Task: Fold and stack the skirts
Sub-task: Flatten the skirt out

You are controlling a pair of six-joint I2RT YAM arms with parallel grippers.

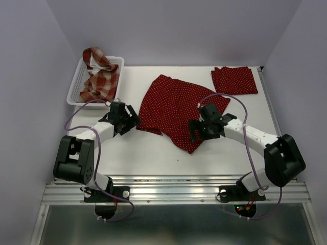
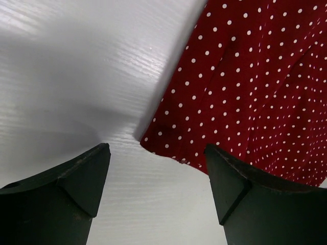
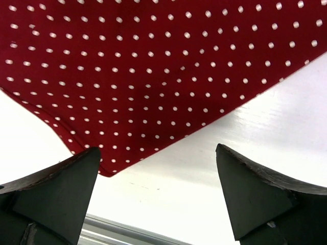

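Note:
A dark red polka-dot skirt [image 1: 173, 104] lies spread flat in the middle of the table. A second polka-dot skirt [image 1: 234, 80] lies folded at the back right. The plaid skirt [image 1: 98, 75] is bunched in the white basket [image 1: 76, 81]. My left gripper [image 1: 127, 121] hovers open at the spread skirt's left edge; in the left wrist view the skirt's corner [image 2: 168, 143] lies just beyond the gap between the fingers [image 2: 84, 173]. My right gripper [image 1: 196, 130] is open over the skirt's near right edge; its wrist view shows the hem [image 3: 153, 76] ahead of empty jaws.
The white lattice basket stands at the back left corner. A metal rail [image 1: 173, 189] runs along the table's near edge. Purple cables loop over both arms. Walls close the table on the left, right and back.

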